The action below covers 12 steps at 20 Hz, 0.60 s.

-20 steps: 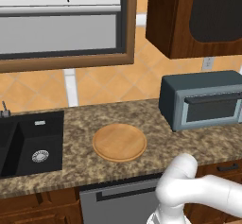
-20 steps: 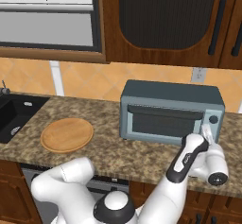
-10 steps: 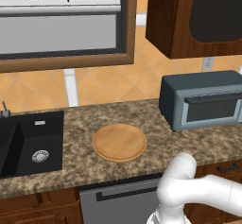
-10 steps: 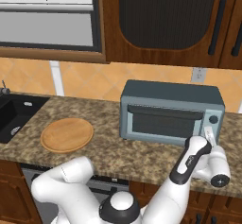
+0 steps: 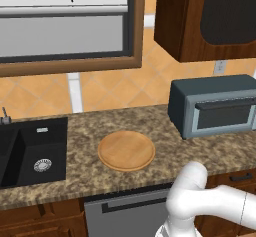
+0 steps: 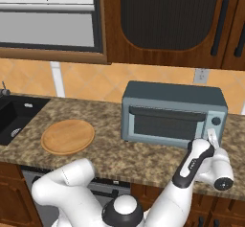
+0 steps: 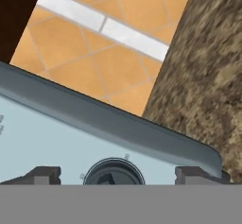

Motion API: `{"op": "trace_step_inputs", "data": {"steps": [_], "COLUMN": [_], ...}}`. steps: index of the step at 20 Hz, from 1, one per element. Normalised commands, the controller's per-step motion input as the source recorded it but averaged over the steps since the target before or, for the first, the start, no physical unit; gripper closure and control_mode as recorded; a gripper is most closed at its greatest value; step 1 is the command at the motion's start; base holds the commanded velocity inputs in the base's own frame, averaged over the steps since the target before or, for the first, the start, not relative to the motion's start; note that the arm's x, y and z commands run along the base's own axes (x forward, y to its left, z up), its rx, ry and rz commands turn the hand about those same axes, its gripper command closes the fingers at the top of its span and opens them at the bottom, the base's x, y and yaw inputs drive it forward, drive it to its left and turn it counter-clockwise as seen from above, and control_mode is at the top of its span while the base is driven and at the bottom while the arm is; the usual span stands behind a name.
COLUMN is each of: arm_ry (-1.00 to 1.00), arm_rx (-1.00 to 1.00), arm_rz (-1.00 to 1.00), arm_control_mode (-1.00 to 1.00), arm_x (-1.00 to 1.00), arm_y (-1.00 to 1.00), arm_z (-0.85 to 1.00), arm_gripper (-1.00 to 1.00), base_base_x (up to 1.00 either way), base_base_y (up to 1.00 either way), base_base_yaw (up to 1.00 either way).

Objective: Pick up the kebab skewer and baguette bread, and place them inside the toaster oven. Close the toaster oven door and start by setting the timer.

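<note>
Gripper (image 7: 112, 175) spread wide, fingertips (image 7: 41, 175) flanking round dial (image 7: 113, 173), nothing held; toaster oven (image 6: 172, 113) on granite counter (image 6: 143, 156), toaster oven door (image 6: 165, 123) shut; wooden plate (image 6: 68, 136) left of oven, bare; black sink (image 5: 30, 153) far left; tiled backsplash (image 5: 115, 91) behind.

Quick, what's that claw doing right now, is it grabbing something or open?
Gripper: open, holding nothing; its two fingertips stand on either side of the round timer knob on the toaster oven, not yet closed on it.
</note>
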Motion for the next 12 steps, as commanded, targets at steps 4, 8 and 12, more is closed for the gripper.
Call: {"op": "trace_step_inputs", "data": {"steps": [4, 8, 12], "arm_ry": [0.0, -0.02, -0.03], "arm_rx": [0.0, 0.0, 0.0], "arm_rz": [0.0, 0.0, 0.0], "arm_control_mode": [-1.0, -1.0, -1.0], "arm_x": [0.05, 0.01, 0.09], "arm_y": [-0.03, 0.0, 0.18], "arm_z": [0.0, 0.0, 0.0], "arm_gripper": [-1.0, -1.0, 1.0], "base_base_x": [0.0, 0.0, 0.0], "base_base_y": [0.0, 0.0, 0.0], "base_base_yaw": [0.0, 0.0, 0.0]}}
